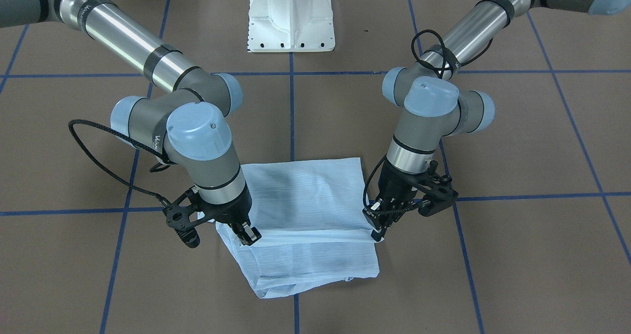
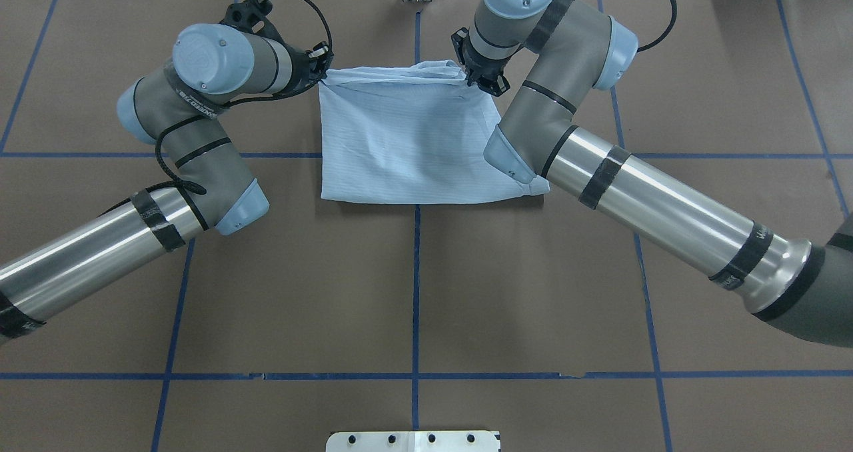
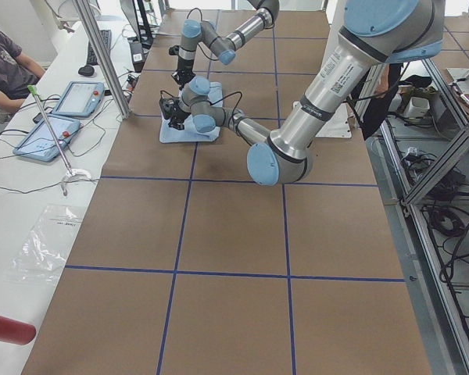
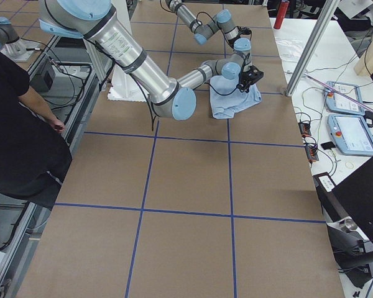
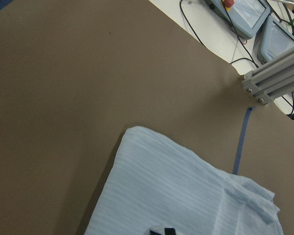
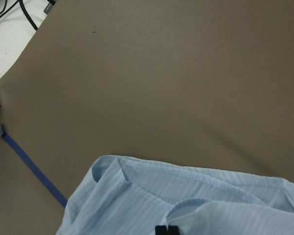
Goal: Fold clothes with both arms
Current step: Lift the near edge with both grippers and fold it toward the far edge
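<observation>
The clothes are one pale-blue striped shirt [image 2: 413, 139], folded into a rough rectangle on the brown table. Its far edge is raised off the lower layers [image 1: 305, 265]. My left gripper [image 2: 324, 67] is shut on the left far corner of that edge, on the view's right in the front-facing view [image 1: 377, 229]. My right gripper [image 2: 477, 79] is shut on the other far corner [image 1: 249, 237]. In each wrist view the fabric [image 5: 186, 196] [image 6: 196, 200] fills the lower part, with the black fingertips [image 5: 169, 230] [image 6: 160, 229] pressed together at the bottom edge.
The white pedestal base [image 1: 291, 18] stands at the robot's side of the table. Blue tape lines [image 2: 416, 272] cross the brown surface. Beyond the far edge are an aluminium post [image 5: 274, 78] and teach pendants [image 3: 78, 98]. People [image 4: 18, 124] [image 3: 4, 62] are beside the table.
</observation>
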You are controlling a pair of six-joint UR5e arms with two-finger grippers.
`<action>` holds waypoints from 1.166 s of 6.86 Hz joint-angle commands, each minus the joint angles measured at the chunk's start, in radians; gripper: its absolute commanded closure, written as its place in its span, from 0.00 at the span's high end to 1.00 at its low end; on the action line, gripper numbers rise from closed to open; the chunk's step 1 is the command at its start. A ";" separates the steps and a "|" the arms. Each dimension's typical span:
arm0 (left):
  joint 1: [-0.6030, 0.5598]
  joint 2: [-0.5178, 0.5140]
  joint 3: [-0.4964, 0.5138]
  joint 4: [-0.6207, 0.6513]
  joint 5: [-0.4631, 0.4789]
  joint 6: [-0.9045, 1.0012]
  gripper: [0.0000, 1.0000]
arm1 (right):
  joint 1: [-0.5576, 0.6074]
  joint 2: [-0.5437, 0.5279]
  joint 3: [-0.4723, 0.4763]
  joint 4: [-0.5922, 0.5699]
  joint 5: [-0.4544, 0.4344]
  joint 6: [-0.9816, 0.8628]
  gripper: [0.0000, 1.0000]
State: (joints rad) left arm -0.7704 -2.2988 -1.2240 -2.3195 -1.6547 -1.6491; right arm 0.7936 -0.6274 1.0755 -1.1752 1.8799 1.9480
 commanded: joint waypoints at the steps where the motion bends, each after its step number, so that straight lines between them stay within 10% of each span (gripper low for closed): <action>1: -0.007 -0.046 0.084 -0.029 0.003 0.008 0.00 | 0.009 0.064 -0.121 0.037 0.001 -0.021 0.00; 4: -0.007 -0.062 0.164 -0.081 0.010 0.014 0.00 | 0.009 0.106 -0.209 0.066 -0.007 -0.055 0.00; 5: -0.007 -0.063 0.164 -0.081 0.010 0.020 0.52 | 0.007 0.117 -0.238 0.087 -0.008 -0.101 0.99; 8: -0.029 -0.063 0.164 -0.089 0.006 0.060 0.99 | 0.033 0.118 -0.252 0.091 -0.001 -0.220 1.00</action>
State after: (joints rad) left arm -0.7881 -2.3616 -1.0606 -2.4060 -1.6462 -1.6003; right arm 0.8086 -0.5098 0.8274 -1.0856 1.8726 1.7795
